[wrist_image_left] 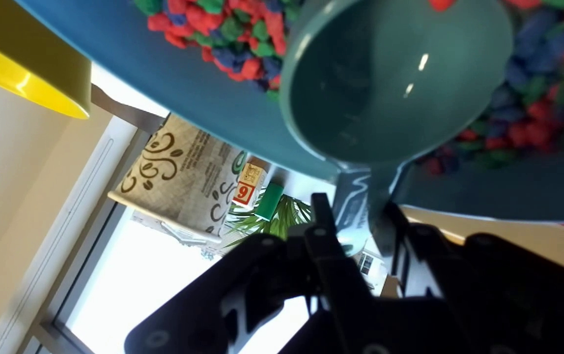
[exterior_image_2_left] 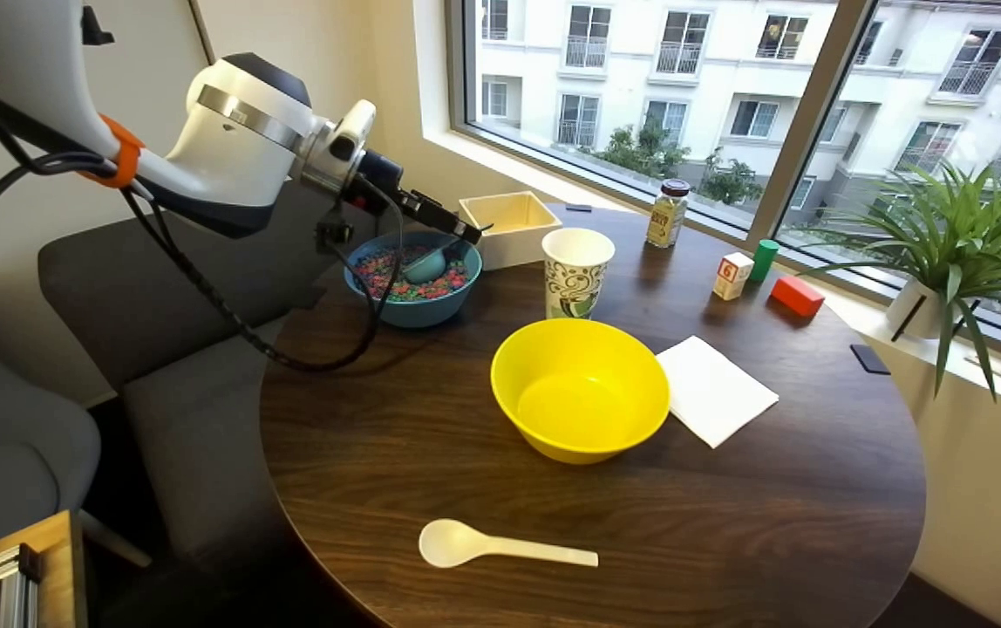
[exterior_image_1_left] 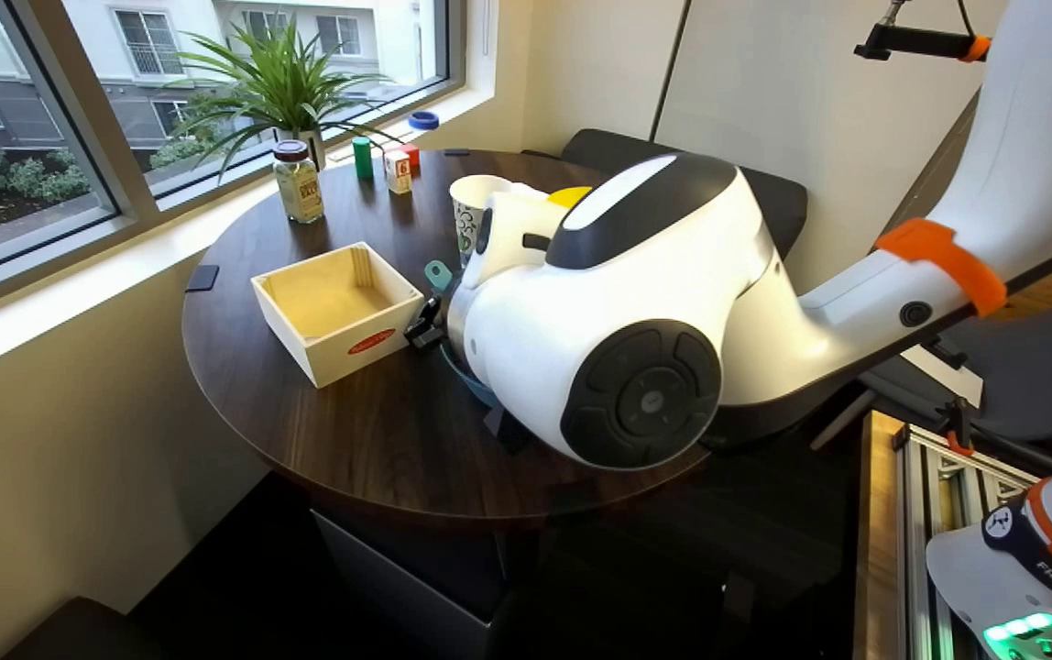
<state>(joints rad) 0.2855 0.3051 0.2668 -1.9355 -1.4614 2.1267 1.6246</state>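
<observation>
My gripper (wrist_image_left: 355, 209) is shut on the handle of a teal scoop (wrist_image_left: 390, 88). The scoop's cup sits among red, green and blue pebbles (wrist_image_left: 242, 44) in a blue bowl (exterior_image_2_left: 418, 312); its visible inside looks mostly bare, with a red bit at the top. In an exterior view the gripper (exterior_image_2_left: 470, 228) is over the bowl's rim, and the scoop (exterior_image_2_left: 425, 266) slants down from it. In an exterior view the handle's holed end (exterior_image_1_left: 437, 273) stands above the fingers, beside a wooden box (exterior_image_1_left: 356, 339). The arm hides most of the bowl there.
A paper cup (exterior_image_2_left: 575, 275) and a yellow bowl (exterior_image_2_left: 583, 392) stand near the blue bowl. A white napkin (exterior_image_2_left: 717, 392), pale spoon (exterior_image_2_left: 509, 547), jar (exterior_image_2_left: 667, 214), number block (exterior_image_2_left: 732, 277), green cylinder (exterior_image_2_left: 764, 259) and red block (exterior_image_2_left: 797, 296) are on the table. A window is behind.
</observation>
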